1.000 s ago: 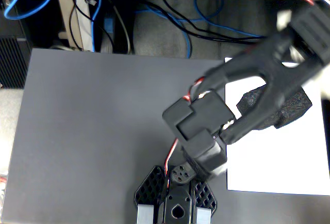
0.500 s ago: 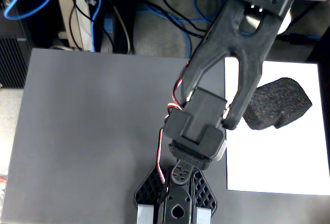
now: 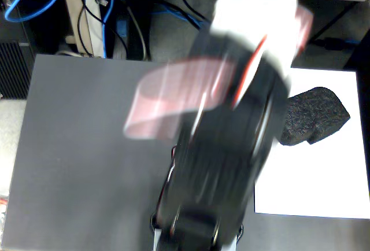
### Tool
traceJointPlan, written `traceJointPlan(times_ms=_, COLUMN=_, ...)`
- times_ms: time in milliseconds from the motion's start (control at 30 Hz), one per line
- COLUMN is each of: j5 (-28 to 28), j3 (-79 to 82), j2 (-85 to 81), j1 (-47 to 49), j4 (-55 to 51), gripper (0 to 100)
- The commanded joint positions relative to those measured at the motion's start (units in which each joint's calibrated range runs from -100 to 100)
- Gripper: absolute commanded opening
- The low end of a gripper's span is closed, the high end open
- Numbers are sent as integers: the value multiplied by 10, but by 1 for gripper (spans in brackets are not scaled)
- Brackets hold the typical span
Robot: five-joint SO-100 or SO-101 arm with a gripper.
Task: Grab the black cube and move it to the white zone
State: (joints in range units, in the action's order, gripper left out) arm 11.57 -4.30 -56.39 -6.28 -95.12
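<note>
- Clearly, in the fixed view, the black cube is seen lying on the white zone, near its upper edge, so placement is judged done.
- The arm is smeared by motion blur above the grey mat; the gripper is too blurred for its opening to be told.
- Cables are noted behind the mat, well apart; nothing is seen blocking the block.

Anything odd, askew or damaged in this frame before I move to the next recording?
Nothing looks damaged or spilled. The black cube lies on the white zone, near its upper edge. The only oddity is heavy motion blur: the arm is smeared, so its gripper cannot be read.
</note>
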Motion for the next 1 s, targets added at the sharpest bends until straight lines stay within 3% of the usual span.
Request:
traceJointPlan(times_ms=0, j5=-7, j3=-22, j2=-110, j1=16, j4=-37, gripper=1)
traceJointPlan(times_ms=100, j5=-7, j3=-22, j2=-151, j1=17, j4=-40, gripper=1)
traceJointPlan(times_ms=200, j5=-11, j3=-1, j2=-193, j1=90, j4=-41, gripper=1)
traceJointPlan(times_ms=533, j5=-53, j3=299, j2=-433, j1=143, j4=-28, gripper=1)
traceJointPlan(times_ms=800, j5=-60, j3=556, j2=-433, j1=136, j4=139, gripper=1)
traceJointPlan(times_ms=967, j5=-59, j3=803, j2=-433, j1=136, j4=225, gripper=1)
